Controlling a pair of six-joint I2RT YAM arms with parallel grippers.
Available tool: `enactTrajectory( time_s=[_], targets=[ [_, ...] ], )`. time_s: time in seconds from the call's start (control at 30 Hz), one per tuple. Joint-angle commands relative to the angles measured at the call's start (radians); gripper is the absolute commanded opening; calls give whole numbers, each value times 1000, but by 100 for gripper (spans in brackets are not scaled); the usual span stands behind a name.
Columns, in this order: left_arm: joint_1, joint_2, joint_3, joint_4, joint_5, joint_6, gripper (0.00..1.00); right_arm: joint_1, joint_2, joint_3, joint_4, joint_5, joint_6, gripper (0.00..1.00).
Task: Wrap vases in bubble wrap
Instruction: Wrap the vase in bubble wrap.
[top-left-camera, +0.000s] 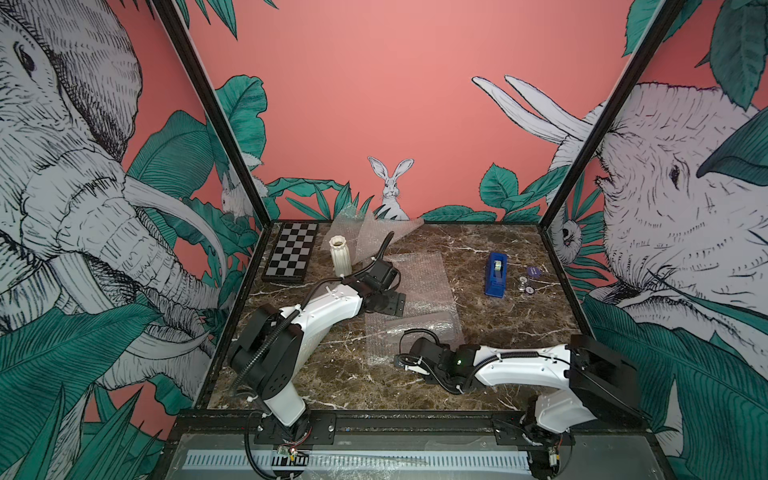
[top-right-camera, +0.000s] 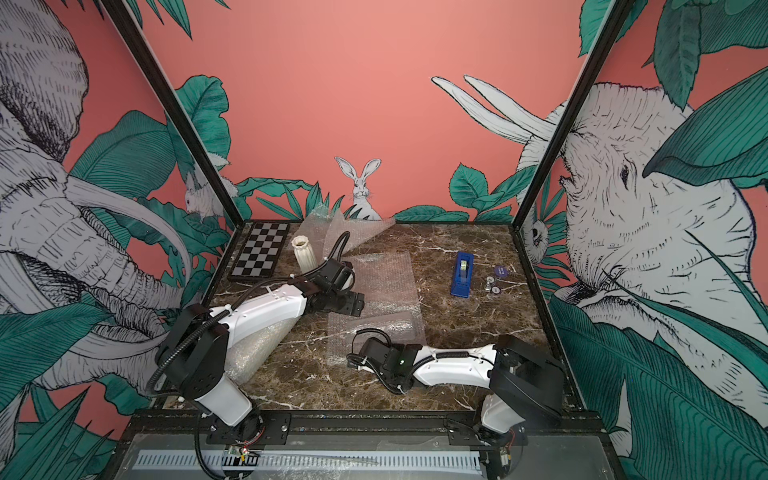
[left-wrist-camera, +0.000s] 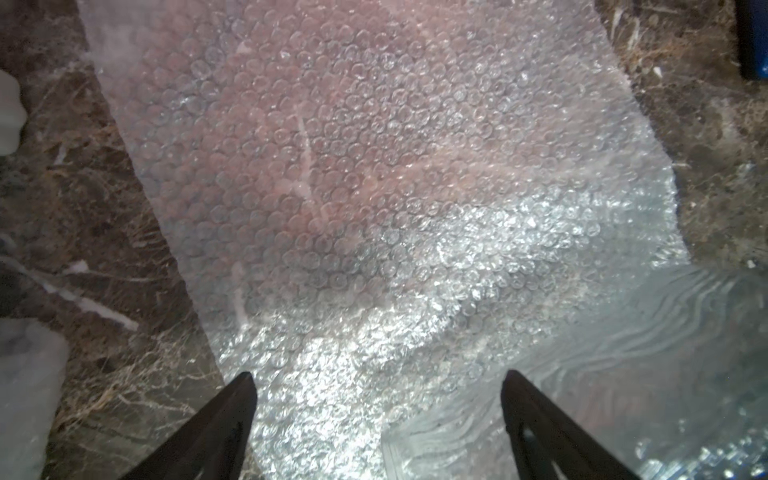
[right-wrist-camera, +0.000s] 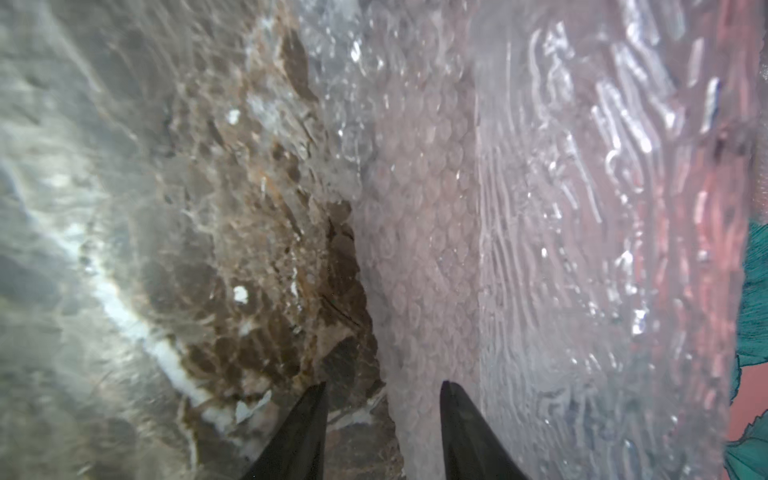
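Observation:
One white fluted vase (top-left-camera: 340, 255) stands upright at the back left beside the chequered board. A clear glass vase (top-left-camera: 424, 326) lies on flat sheets of bubble wrap (top-left-camera: 419, 286) mid-table; its wavy glass (left-wrist-camera: 623, 353) shows in the left wrist view. My left gripper (left-wrist-camera: 379, 374) hangs open over the bubble wrap (left-wrist-camera: 374, 187), holding nothing. My right gripper (right-wrist-camera: 384, 383) is low at the sheet's near edge, jaws partly apart, with the edge of the bubble wrap (right-wrist-camera: 419, 249) between its fingers. The glass vase (right-wrist-camera: 582, 208) lies just beyond that edge.
A chequered board (top-left-camera: 291, 253) lies at the back left. A blue tape dispenser (top-left-camera: 496, 274) and small round pieces (top-left-camera: 528, 282) sit to the right. More bubble wrap (top-left-camera: 370, 232) leans at the back wall. A bubble-wrapped bundle (top-right-camera: 253, 353) lies under the left arm.

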Motion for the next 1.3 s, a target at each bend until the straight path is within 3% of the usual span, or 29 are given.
enactTrajectory(
  time_s=[0.0, 0.37, 0.73, 1.27],
  targets=[
    [1, 32, 51, -45, 17, 28, 92, 5, 31, 18, 11, 57, -18, 39],
    [-13, 150, 148, -83, 39, 51, 92, 5, 2, -2, 65, 157, -31, 0],
    [-44, 187, 182, -95, 51, 68, 91, -2, -85, -23, 150, 195, -54, 0],
    [-43, 216, 199, -83, 48, 95, 88, -92, -32, 63, 198, 183, -63, 0]
  ],
)
